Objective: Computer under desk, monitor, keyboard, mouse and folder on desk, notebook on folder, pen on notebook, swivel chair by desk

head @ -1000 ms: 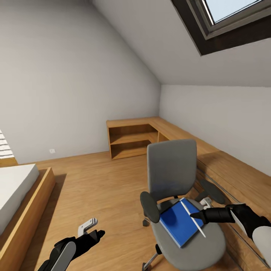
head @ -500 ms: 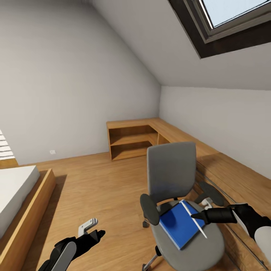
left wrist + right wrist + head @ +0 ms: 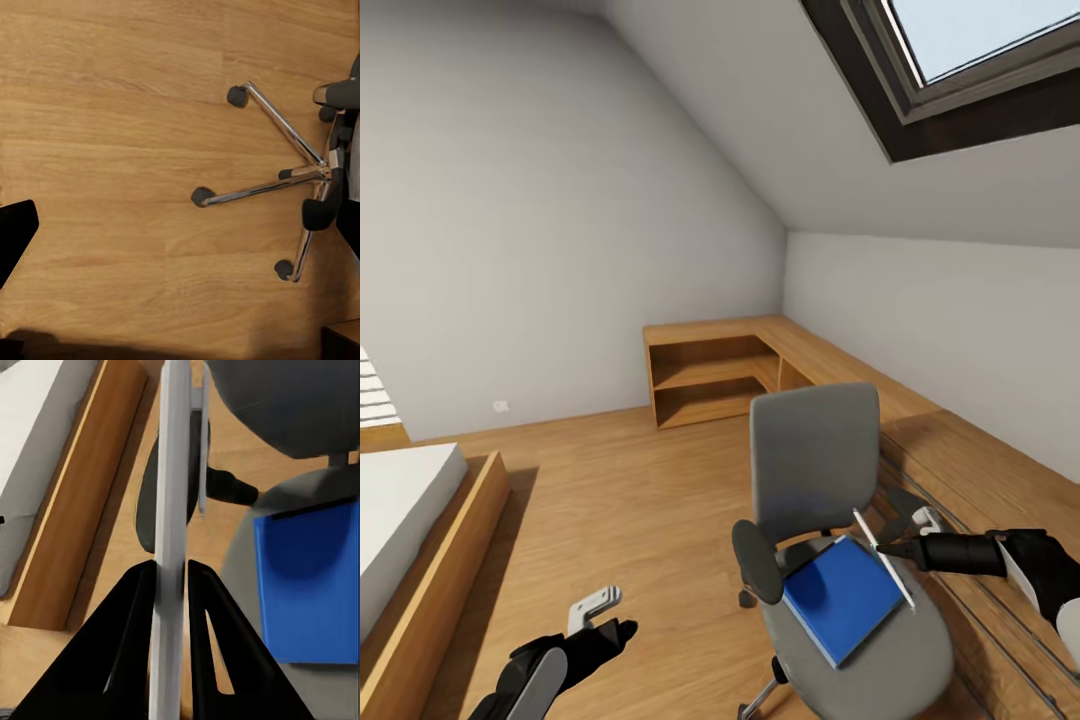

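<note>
I am looking into an attic bedroom with a plank floor (image 3: pixel 610 470) and a skylight (image 3: pixel 980 60) at the upper right of the frame. A bed (image 3: pixel 400 500) sits at the left edge and a low wooden cabinet (image 3: pixel 710 370) stands in the far corner at centre.

The swivel chair (image 3: pixel 815 450) stands at the lower right, facing me. Its metal star base (image 3: pixel 300 172) and castors rest on bare floor in the left wrist view.

The blue folder (image 3: pixel 840 595) lies flat on the seat, turned at an angle.

Just above the folder's right edge, the thin white-grey pen (image 3: pixel 865 528) is seen lengthwise, tilted steeply. My right gripper (image 3: pixel 890 549) reaches in from the right edge of the frame and pinches it. In the right wrist view its two black fingers (image 3: pixel 139 607) press on either side of the pen's barrel.

My left gripper (image 3: pixel 605 615) hangs low at the lower left over open floor, holding nothing. I cannot tell how far its fingers are spread.

My worries from here:
- The grip sits on the slim barrel of a pen, so the pen could swivel or slip out during a fast swing.
- My right arm is close to the chair's armrest. A knock could roll the chair on its castors and slide the folder off the seat.
</note>
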Motion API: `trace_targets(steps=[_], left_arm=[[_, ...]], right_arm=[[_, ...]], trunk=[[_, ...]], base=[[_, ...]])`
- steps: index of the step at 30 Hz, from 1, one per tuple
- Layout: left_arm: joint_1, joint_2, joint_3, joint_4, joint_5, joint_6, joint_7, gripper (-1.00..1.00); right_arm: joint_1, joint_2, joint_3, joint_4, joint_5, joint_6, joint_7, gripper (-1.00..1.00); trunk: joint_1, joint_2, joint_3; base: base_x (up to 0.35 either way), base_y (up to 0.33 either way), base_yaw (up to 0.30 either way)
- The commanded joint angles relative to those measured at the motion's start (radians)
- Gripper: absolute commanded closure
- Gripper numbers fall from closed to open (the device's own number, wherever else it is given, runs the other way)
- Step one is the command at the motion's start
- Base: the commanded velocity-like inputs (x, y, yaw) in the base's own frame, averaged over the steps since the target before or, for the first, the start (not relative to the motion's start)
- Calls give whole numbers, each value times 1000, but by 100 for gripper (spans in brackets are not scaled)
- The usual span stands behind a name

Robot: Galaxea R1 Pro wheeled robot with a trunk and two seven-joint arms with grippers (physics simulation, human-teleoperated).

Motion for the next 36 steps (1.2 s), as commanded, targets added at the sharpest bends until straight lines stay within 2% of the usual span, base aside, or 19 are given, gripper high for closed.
trace_targets(steps=[1,5,10,15,20,21,24,25,29,30,31,32,35,36], left_arm=[[-1,0,-3,2,9,1,10,-100],[-1,-8,-3,42,1,-8,9,-100],[-1,-20,-5,101,-2,-67,8,-100],[-1,-21,-8,184,-4,-88,7,-100],[0,-22,-12,271,-20,-175,4,-100],[0,-22,-14,299,-36,-216,3,-100],[-1,-23,-24,341,-66,-271,2,-100],[-1,-23,-35,368,-87,-301,2,-100],[-1,-23,-54,417,-114,-351,1,-100],[-1,-23,-60,444,-121,-374,1,-100],[-1,-23,-62,460,-124,-386,1,-100],[-1,-23,-67,494,-128,-412,0,-100],[-1,-23,-71,546,-135,-458,0,-100],[-1,-22,-72,574,-137,-488,0,-100]], right_arm=[[0,1,-8,-12,8,21,10,100],[0,1,-11,-80,7,78,12,100],[1,9,-12,-274,7,208,13,100],[2,12,-13,-399,10,295,-1,100],[2,23,-14,-502,11,390,-79,100],[2,33,-15,-532,11,424,-130,100],[3,56,-19,-578,9,473,-215,100],[4,77,-24,-611,9,501,-270,100],[12,125,-61,-676,11,537,-385,100],[22,151,-88,-700,13,548,-458,100],[27,163,-102,-710,14,552,-500,100],[38,188,-131,-729,16,556,-601,100],[53,220,-171,-756,15,556,-775,100],[62,240,-191,-770,13,550,-888,100]], trunk=[[-4,7,2],[-19,35,15],[-38,69,30],[-58,104,46],[-77,139,62],[-81,146,65],[-92,167,74],[-96,174,77],[-111,202,90],[-115,209,93],[-119,216,96],[-123,223,99],[-134,244,109],[-138,251,112]], base=[[0,0,0],[0,0,0],[0,0,0],[0,0,0],[0,0,0],[0,0,0],[0,0,0],[0,0,0],[0,0,0],[0,0,0],[0,0,0],[0,0,0],[0,0,0],[0,0,0]])
